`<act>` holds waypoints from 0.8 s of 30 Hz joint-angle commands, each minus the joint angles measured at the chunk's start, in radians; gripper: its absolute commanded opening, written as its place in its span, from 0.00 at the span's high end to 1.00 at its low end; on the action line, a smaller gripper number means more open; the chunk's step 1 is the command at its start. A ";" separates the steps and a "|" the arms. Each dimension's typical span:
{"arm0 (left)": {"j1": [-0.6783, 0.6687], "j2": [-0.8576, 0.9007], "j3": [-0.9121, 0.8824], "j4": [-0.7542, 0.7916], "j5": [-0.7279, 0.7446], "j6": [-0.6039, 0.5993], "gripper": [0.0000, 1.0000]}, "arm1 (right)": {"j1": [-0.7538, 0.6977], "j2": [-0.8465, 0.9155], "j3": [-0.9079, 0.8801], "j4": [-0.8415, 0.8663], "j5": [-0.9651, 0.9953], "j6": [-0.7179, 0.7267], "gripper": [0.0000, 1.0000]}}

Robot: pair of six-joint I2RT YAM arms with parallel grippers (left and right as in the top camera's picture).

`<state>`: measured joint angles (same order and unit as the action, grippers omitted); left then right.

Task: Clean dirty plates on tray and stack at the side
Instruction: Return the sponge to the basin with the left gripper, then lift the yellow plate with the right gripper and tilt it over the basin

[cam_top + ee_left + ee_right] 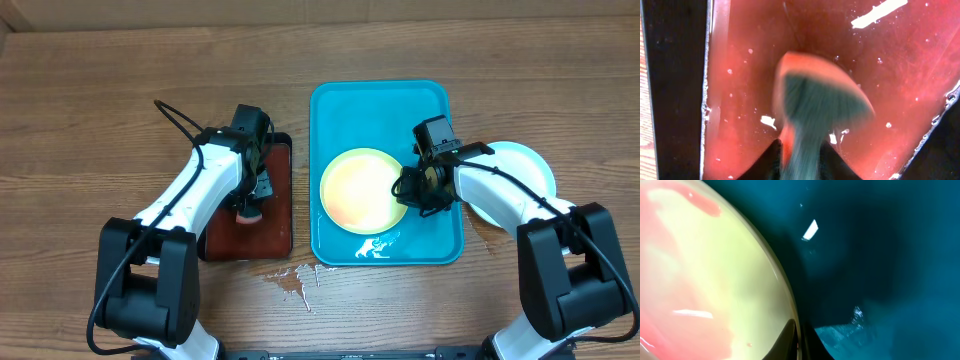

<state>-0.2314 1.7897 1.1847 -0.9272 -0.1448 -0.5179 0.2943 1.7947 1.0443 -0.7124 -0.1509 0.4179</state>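
Observation:
A pale yellow-green plate (360, 188) with a reddish smear lies on the turquoise tray (380, 110). My right gripper (408, 188) is at the plate's right edge. In the right wrist view its fingers (800, 335) are shut on the rim of the plate (705, 280), above the tray floor (880, 255). A light blue-white plate (525, 165) lies on the table right of the tray, partly under my right arm. My left gripper (250, 205) is opening on a green and orange sponge (820, 100) over the black tray. A second yellow-green plate is not visible.
The black tray with a dark red, wet inside (270, 235) sits left of the turquoise tray; it fills the left wrist view (740, 75). Water is spilled on the wooden table (295, 278) in front of the trays. A wet patch lies on the turquoise tray's front (378, 245).

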 commanded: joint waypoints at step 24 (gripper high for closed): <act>0.343 -0.281 0.649 -0.468 0.180 0.101 0.00 | 0.523 -0.069 0.422 -0.003 0.490 -0.129 0.96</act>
<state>0.1055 1.5112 1.8202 -1.3769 0.0700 -0.4366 0.7551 1.6684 1.4456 -0.7475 0.2188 0.2836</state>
